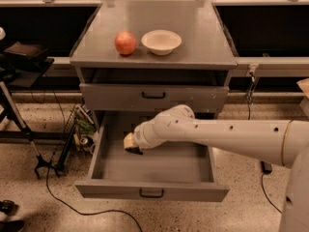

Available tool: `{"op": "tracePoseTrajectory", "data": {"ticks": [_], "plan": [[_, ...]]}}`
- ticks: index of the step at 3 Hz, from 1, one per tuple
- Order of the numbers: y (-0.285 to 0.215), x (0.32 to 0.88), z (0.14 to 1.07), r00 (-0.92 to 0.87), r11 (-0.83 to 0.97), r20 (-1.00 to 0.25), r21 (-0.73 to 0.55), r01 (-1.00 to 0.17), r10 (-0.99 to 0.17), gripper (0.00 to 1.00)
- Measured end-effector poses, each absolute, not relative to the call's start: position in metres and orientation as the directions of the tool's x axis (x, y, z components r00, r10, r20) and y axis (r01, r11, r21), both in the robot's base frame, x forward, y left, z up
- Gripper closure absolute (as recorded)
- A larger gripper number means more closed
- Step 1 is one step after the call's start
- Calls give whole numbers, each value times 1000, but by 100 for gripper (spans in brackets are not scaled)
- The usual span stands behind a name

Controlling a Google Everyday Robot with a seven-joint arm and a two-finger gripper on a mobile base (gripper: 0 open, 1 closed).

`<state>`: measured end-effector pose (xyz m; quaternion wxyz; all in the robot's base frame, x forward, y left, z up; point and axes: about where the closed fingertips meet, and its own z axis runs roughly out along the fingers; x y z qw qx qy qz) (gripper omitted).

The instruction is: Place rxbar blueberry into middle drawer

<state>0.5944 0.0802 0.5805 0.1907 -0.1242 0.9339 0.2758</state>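
Observation:
The middle drawer (pixel 111 189) is pulled out wide at the bottom of the grey cabinet, and its grey floor shows. My gripper (pixel 131 143) hangs low inside the drawer's left part, just above the floor, at the end of the white arm reaching in from the right. A small dark shape (pixel 134 151) shows at the gripper's lower tip. It may be the rxbar blueberry, but I cannot tell for sure. No other dark wrapper is in view.
A round orange-red fruit (pixel 125 43) and a white bowl (pixel 161 41) sit on the cabinet top. The shut upper drawer front (pixel 153 96) is just above the arm. A black stand (pixel 19 124), cables and clutter are on the floor at left.

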Motion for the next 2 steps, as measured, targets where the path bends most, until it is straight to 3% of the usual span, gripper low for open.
{"op": "tracePoseTrajectory", "data": {"ticks": [2], "plan": [[72,618,502,-901,846,-434,487,-217,19,100]]}}
